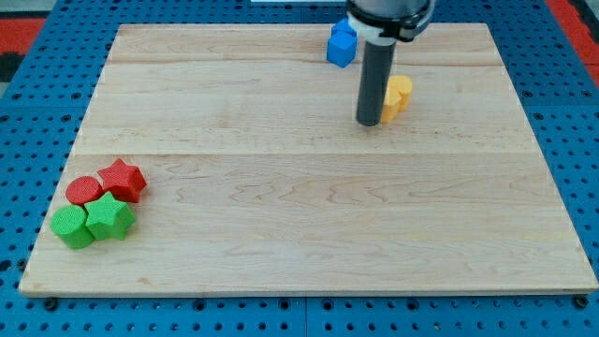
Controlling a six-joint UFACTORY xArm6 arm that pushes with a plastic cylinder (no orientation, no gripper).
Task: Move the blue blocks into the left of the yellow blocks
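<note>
Camera view, read from the view's left to its right. Pale wooden tabletop [281,215] lying on a blue pegboard [28,112].

Near the tabletop's lower left corner, a tight cluster of four blocks:
- green block [71,227], leftmost, shape not fully clear, touching the green star beside it;
- red cylinder [83,190], just above the green block;
- green star [109,217], at the cluster's lower right;
- red star [123,180], at the cluster's upper right, just beside the red cylinder.

Middle of the tabletop bare.

Toward the view's top, right of centre:
- two blue blocks [342,43], angular, exact shapes hard to make out, close to the tabletop's top edge, partly masked on their right by the arm;
- dark upright rod, dropping from the arm's grey collar, with my tip [370,123] on the wood, below and slightly right of the blue blocks, well apart from them;
- two yellow blocks [398,95], rounded, shapes uncertain, just right of the rod, their left part hidden behind it; contact with the rod not determinable.

No gripper fitted: rod only, nothing held.

Blue blocks up and to the left of the yellow blocks, rod between them. Two blue and two yellow blocks visible.
</note>
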